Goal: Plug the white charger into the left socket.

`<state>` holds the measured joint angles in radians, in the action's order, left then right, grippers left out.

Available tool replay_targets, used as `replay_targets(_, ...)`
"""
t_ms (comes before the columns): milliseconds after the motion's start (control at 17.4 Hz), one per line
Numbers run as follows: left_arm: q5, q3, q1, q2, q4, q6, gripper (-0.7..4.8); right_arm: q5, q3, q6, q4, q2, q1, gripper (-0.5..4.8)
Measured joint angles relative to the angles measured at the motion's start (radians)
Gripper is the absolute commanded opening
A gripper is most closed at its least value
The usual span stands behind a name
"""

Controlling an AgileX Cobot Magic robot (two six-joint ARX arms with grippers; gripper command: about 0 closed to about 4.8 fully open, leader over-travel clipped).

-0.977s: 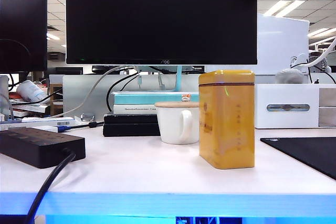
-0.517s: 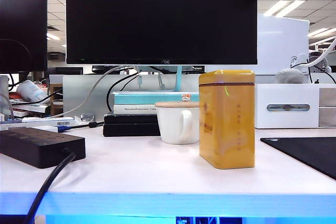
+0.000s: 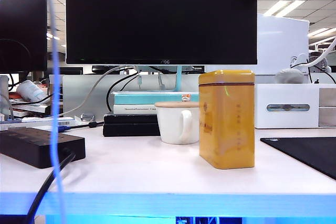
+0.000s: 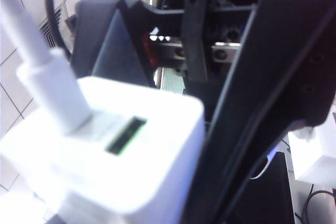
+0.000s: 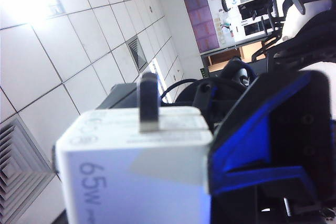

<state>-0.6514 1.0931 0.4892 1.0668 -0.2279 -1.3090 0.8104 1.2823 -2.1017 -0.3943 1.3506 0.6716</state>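
Bare desk [image 3: 136,169] is lying open between power strip [image 3: 39,145] at nine o'clock and yellow tin [image 3: 227,119]; mug [image 3: 177,122] is crowding twelve.

The white charger [image 4: 105,166] is seen close up against a black finger [image 4: 247,129] of the left tool [image 4: 157,129], its thin white cable [image 4: 23,30] plugged in beside a dark port (faintly green inside); ceiling tiles are seen behind.

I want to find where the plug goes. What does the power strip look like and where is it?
Look at the big dark monitor, then go down to the white table and over to its left edge. The power strip lies there: a long, flat, matte black block. Unlike the glossy black box behind the mug, it trails a thick black cord.
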Motion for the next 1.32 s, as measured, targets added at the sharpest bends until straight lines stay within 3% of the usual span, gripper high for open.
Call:
replay_targets(230, -0.002, 0.000, 0.000, 0.000, 0.005, 0.020, 1.60, 0.005, -0.001, 0.001, 0.000, 0.000, -0.002, 0.12)
replay_targets(402, -0.002, 0.000, 0.000, 0.000, 0.005, 0.023, 1.47, 0.007, -0.001, 0.003, -0.001, 0.000, -0.002, 0.21)
replay_targets(460, -0.002, 0.000, 0.000, 0.000, 0.005, 0.023, 1.47, 0.010, -0.001, 0.003, -0.001, 0.000, -0.002, 1.07)
replay_targets(517, -0.002, 0.000, 0.000, 0.000, 0.005, 0.023, 1.47, 0.010, -0.001, 0.003, -0.001, 0.000, -0.002, 2.28)
replay_targets(575, -0.002, 0.000, 0.000, 0.000, 0.005, 0.023, 1.47, 0.010, -0.001, 0.003, -0.001, 0.000, -0.002, 2.75)
replay_targets(804, 0.000, 0.000, 0.000, -0.001, -0.006, 0.035, 1.48, 0.008, -0.001, 0.000, -0.009, -0.001, 0.000, 2.75)
replay_targets(1321, 0.001, 0.000, 0.001, -0.001, -0.037, 0.292, 1.47, 0.014, 0.000, 0.022, -0.044, -0.001, -0.002, 2.86)
